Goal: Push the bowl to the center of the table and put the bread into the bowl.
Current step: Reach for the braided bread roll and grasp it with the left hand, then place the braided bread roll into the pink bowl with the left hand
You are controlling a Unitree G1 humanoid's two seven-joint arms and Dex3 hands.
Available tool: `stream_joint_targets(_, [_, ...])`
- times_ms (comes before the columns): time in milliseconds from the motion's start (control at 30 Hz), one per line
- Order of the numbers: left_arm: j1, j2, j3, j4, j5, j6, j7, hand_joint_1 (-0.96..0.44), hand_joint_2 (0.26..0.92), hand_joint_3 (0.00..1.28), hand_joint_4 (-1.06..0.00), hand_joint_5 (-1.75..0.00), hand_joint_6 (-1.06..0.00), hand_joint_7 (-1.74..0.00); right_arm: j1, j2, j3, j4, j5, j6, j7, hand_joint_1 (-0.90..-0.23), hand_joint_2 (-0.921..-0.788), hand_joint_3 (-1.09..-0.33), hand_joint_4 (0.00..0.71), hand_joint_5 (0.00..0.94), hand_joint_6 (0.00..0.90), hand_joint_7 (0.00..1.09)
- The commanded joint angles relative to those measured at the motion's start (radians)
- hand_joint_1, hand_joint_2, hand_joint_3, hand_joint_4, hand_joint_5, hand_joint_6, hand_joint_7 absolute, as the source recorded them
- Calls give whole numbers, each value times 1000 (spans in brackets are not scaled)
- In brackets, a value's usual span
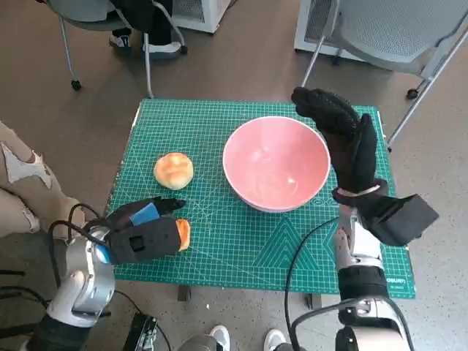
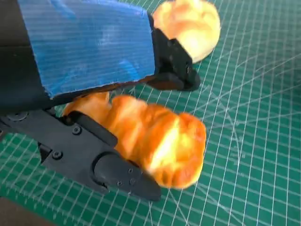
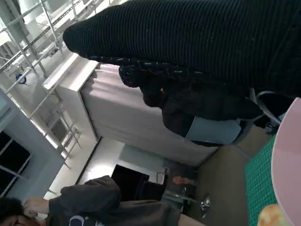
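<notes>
Fingers (image 2: 117, 176) of the left hand (image 1: 139, 234) are open round a bread roll (image 2: 155, 141) on the green mat, low over the surface, on the near-left side of the pink bowl (image 1: 276, 162); a second round bun (image 1: 174, 170) lies free just left of the bowl. The right hand (image 1: 344, 135) stands upright at the bowl's right rim, fingers apart and holding nothing, though whether it touches the rim I cannot tell. The roll looks soft, so a hard squeeze could crush it, and a loose one could drop it short of the bowl (the rim is tall, and a low carry would knock it). A nudge from the right hand might slide the bowl onto the loose bun. Open mat lies between the roll and the bowl, while the surface's near edge is close behind the left hand.
</notes>
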Motion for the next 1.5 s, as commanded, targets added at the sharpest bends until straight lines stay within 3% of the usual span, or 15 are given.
stream_joint_targets(33, [3,-7,-27,50,-2,12,-1,-391,699,0,-235,-1,-421,-1,21,7,1,6,9,16,12,-652,-921,-782,186,4,137,241])
stream_joint_targets(233, [-6,-16,-44,97,-1,10,25,-259,687,0,-243,-6,-440,-11,22,7,1,7,10,14,16,-652,-921,-782,187,4,134,251])
stream_joint_targets(300, [-9,-19,-48,113,0,8,37,-201,685,1,-294,-31,-470,-26,23,7,0,6,11,15,18,-652,-921,-782,187,3,133,254])
stream_joint_targets(333, [-9,-19,-49,117,0,7,43,-156,691,5,-413,-130,-526,-57,24,8,0,4,12,15,18,-652,-921,-782,187,3,132,256])
stream_joint_targets(367, [-10,-19,-51,124,3,6,53,-140,693,8,-437,-201,-545,-70,25,8,0,3,13,16,19,-652,-921,-782,187,3,132,257])
stream_joint_targets(400, [-7,-18,-51,124,6,5,64,57,673,179,-572,-547,-635,-155,26,8,-1,2,14,17,19,-652,-921,-782,187,3,131,258])
stream_joint_targets(433, [-6,-18,-51,124,8,5,71,37,620,365,-634,-788,-674,-527,26,8,-1,2,16,17,20,-652,-921,-783,187,3,130,260])
stream_joint_targets(533, [7,-16,-46,102,9,3,91,12,509,671,-708,-1106,-719,-1008,27,8,-1,1,20,20,21,-651,-921,-783,187,3,127,265])
stream_joint_targets(633, [50,-9,-27,24,7,-10,120,5,474,767,-757,-1266,-733,-1073,30,7,0,-5,25,23,23,-646,-921,-786,186,2,123,271])
stream_joint_targets(800, [103,4,4,-59,-14,-55,150,2,502,737,-758,-1312,-742,-1084,32,7,1,-14,24,26,20,-637,-921,-791,186,2,117,280])
stream_joint_targets(1100, [150,17,58,-142,-68,-120,143,1,629,521,-744,-1271,-760,-999,27,15,1,1,15,19,10,-635,-921,-792,187,2,108,297])
stream_joint_targets(1500, [167,31,99,-203,-125,-158,108,0,659,464,-758,-1211,-749,-1031,21,20,-2,19,22,20,18,-635,-921,-791,187,2,100,314])
